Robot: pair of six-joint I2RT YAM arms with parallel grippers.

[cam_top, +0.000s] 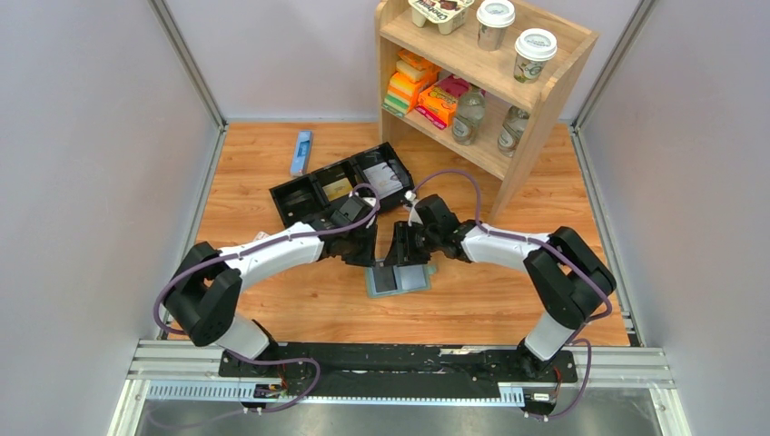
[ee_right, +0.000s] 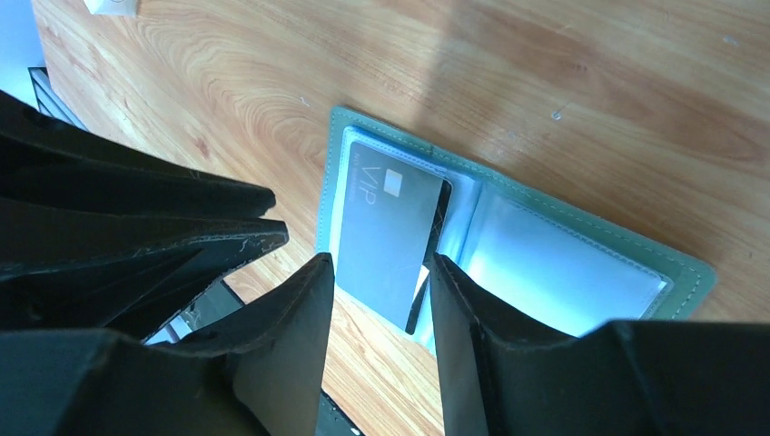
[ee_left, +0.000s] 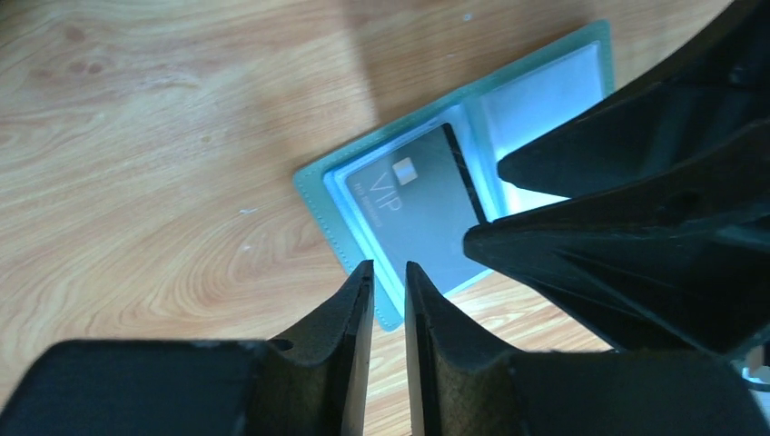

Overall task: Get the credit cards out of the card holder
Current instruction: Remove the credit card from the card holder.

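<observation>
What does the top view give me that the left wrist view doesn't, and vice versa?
Only the top view: the wooden shelf, the black tray, and the whole left arm and right arm. Only the left wrist view: the VIP lettering on the grey card. Both: the open card holder lying on the wooden table with the card in it, and both sets of jaws close above it.

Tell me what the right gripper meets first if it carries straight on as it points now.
Probably the grey VIP card in the open card holder: its near end shows right between the fingers of the right gripper. How much gap remains is unclear.
</observation>
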